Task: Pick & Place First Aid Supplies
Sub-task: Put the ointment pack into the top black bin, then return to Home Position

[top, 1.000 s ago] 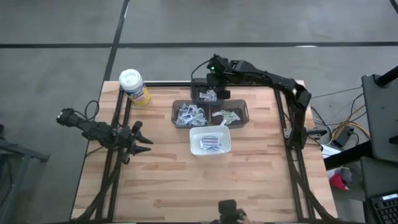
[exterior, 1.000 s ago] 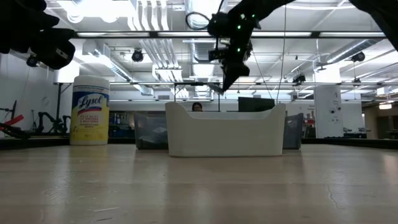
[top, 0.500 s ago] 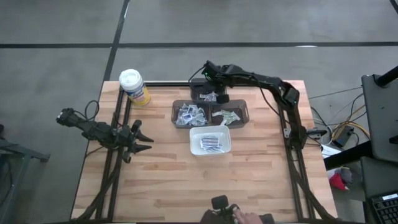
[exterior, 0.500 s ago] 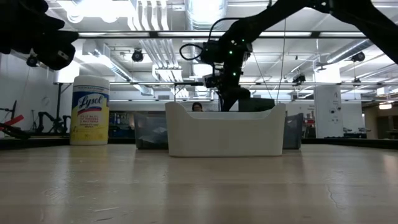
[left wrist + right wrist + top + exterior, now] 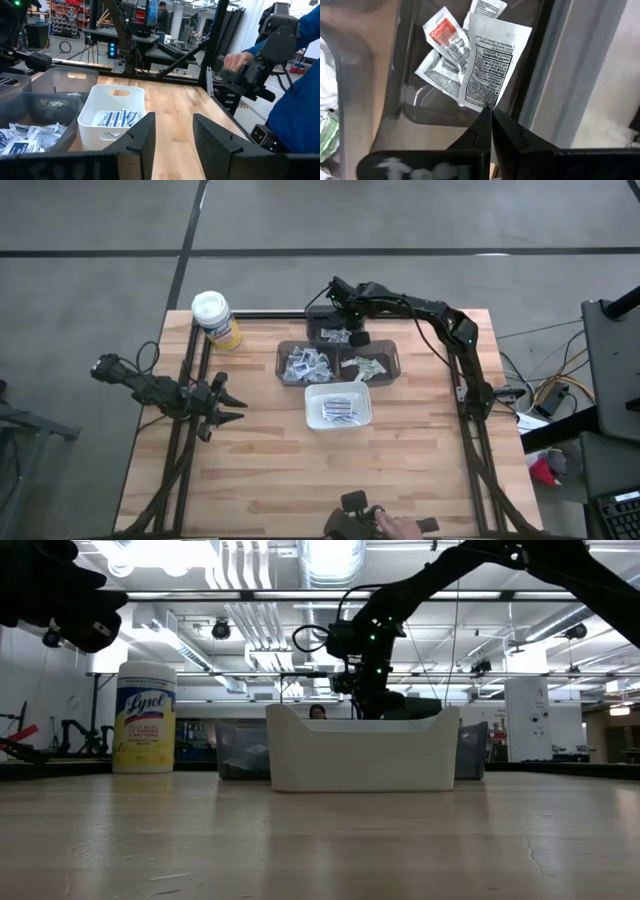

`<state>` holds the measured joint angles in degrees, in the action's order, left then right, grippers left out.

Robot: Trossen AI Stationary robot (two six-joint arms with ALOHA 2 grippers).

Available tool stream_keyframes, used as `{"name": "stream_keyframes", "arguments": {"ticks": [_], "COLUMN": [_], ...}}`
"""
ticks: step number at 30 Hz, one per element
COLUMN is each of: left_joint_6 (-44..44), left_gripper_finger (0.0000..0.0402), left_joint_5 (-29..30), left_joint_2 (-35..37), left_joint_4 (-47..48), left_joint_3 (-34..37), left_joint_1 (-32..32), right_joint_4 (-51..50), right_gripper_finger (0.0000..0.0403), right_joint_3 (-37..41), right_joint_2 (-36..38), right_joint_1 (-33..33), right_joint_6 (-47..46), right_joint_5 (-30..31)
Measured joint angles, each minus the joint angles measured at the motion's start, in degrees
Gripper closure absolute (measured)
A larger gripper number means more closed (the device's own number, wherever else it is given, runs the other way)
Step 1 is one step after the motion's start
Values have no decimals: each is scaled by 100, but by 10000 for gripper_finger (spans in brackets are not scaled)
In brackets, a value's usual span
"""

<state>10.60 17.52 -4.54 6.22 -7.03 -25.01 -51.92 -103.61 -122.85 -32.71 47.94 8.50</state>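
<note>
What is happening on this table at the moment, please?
The right gripper is shut on the edge of a white packet, over the dark bin at the far side of the table. Some more packets lie in that bin. The white tray nearer the middle already holds a few packets. The left gripper hangs open at the left side, holding nothing.

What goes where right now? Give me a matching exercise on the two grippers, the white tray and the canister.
1. right gripper
2. left gripper
3. white tray
4. yellow canister

a. back left corner of the table
b. fingers pinching a white packet over the far dark bin
c. holds bluish packets
d. open, at the left edge

Pairs: 1-b, 2-d, 3-c, 4-a
</note>
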Motion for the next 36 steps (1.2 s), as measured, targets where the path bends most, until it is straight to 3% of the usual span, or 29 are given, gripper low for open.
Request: {"name": "stream_keyframes", "arguments": {"ticks": [15, 28, 32, 36], "left_joint_6": [-36, -58, -119, -119], "left_gripper_finger": [275, 275, 275, 275], "left_joint_5": [2, 2, 16, 19], "left_joint_2": [0, 0, 0, -2], "left_joint_4": [2, 7, 29, 33], "left_joint_3": [0, 0, 0, 0], "left_joint_1": [2, 0, 0, 0], "right_joint_4": [-8, 7, -48, -45], "right_gripper_finger": [392, 327, 324, 334], "right_joint_3": [0, -7, -205, -354], "right_joint_2": [0, 177, 527, 986], "right_joint_1": [7, 45, 106, 98], "right_joint_6": [284, 446, -211, -1139], "right_joint_5": [27, 51, -65, -768]}}
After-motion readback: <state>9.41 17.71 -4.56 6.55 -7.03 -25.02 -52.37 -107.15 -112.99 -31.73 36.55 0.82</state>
